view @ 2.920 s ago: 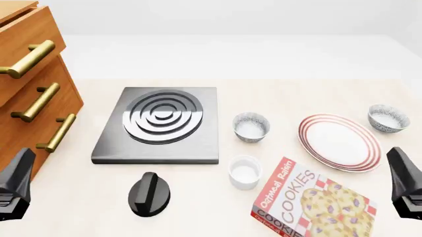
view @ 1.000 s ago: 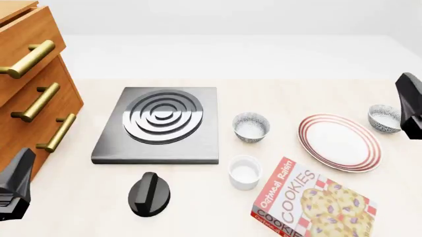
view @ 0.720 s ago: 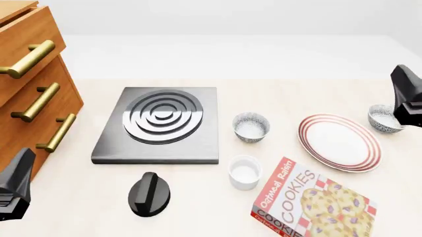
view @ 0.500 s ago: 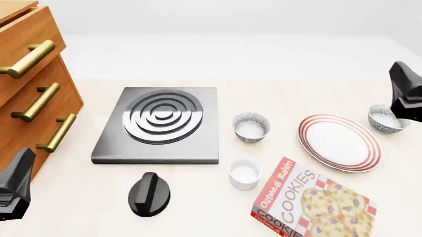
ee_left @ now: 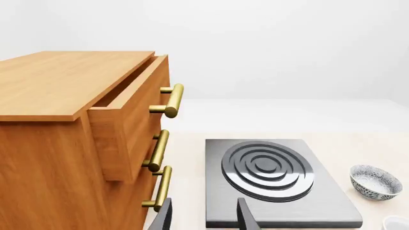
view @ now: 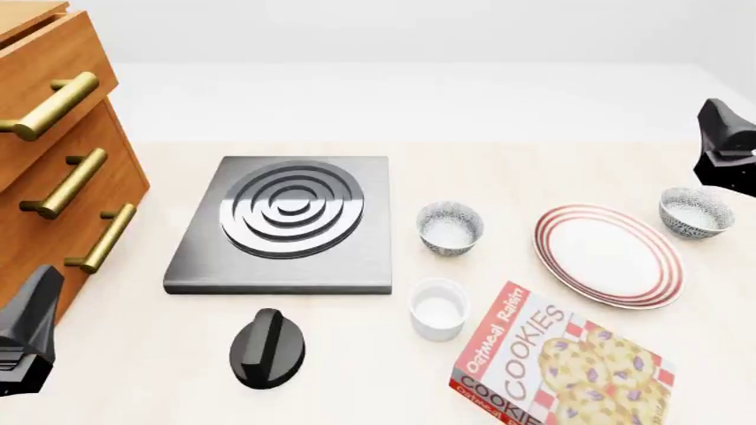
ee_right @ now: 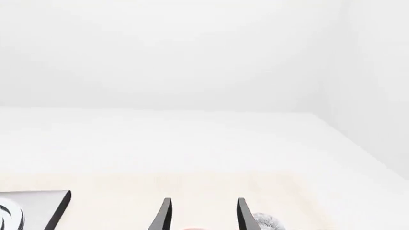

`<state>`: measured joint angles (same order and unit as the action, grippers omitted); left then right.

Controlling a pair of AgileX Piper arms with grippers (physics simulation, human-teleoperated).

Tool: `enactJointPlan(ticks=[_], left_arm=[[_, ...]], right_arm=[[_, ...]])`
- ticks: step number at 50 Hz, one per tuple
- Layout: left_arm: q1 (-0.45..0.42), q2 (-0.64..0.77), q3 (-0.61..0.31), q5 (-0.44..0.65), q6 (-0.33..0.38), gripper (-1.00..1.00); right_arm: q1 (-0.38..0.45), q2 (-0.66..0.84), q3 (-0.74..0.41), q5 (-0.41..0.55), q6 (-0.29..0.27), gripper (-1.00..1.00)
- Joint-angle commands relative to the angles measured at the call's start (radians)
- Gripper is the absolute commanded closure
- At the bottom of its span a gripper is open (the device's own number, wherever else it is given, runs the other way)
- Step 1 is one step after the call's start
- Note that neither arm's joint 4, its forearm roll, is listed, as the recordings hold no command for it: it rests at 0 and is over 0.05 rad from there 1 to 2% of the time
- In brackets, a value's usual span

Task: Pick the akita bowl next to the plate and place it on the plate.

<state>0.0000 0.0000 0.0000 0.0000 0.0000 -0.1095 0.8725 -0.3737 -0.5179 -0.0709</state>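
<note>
Our right gripper (view: 727,159) hangs above the table just behind the akita bowl (view: 695,212), not touching it.

We see that bowl upright on the table just off the far right rim of the plate (view: 608,255); its look-alike bowl (view: 451,227) stands on the plate's other side, near the stove burner (view: 287,223). Our right jaws stand apart and hold nothing. Our left gripper (ee_left: 203,218) waits well away from the plate, beside the wooden drawers (view: 53,159), jaws apart too.

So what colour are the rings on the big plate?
Red stripes circle the white plate, clearest in the front view.
</note>
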Motion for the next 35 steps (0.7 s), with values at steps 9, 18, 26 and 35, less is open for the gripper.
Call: enactJointPlan(ticks=[9, 18, 26, 35], left_arm=[[0.0, 0.0, 0.0, 0.0, 0.0, -1.0], [0.0, 0.0, 0.0, 0.0, 0.0, -1.0], [0.0, 0.0, 0.0, 0.0, 0.0, -1.0], [0.0, 0.0, 0.0, 0.0, 0.0, -1.0]], right_arm=[[-0.059, 0.101, -0.035, -0.049, 0.005, -1.0], [-0.075, 0.132, -0.037, -0.069, 0.004, -1.0], [-0.099, 0.161, -0.05, -0.08, 0.007, -1.0], [-0.132, 0.2, -0.057, -0.102, 0.006, -1.0]])
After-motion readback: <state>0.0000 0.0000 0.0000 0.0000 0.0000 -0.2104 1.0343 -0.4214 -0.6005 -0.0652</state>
